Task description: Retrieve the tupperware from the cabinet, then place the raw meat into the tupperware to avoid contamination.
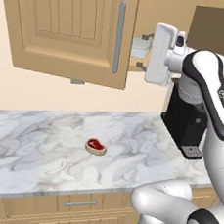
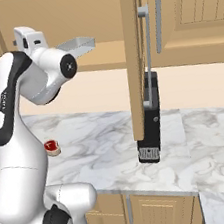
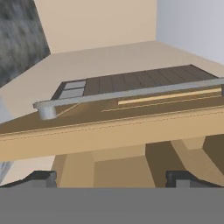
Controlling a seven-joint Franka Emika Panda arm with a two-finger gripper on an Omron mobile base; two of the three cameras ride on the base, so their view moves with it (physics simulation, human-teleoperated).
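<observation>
1. Tupperware, a small shallow rectangular container of pale grey translucent plastic [image 2: 80,44], rests on the wooden shelf of the large light-wood wall cabinet [image 1: 74,28], whose panelled doors stand swung out.
2. It looks light, thin-walled and a little flexible, with smooth sides that are probably slippery. A pinch over one raised rim wall seems the surest hold.
3. The two-finger gripper [image 3: 111,178] is raised at shelf height with its dark fingertips [image 3: 39,178] spread wide and nothing between them.
4. The raw meat, a small oval red steak slice with a tan-white fat rim [image 1: 96,145], lies flat on the white marble counter [image 1: 41,145], well apart from the tall black coffee machine [image 1: 184,120]. It is likely soft, limp and slick, so grip it gently across its narrow width.
</observation>
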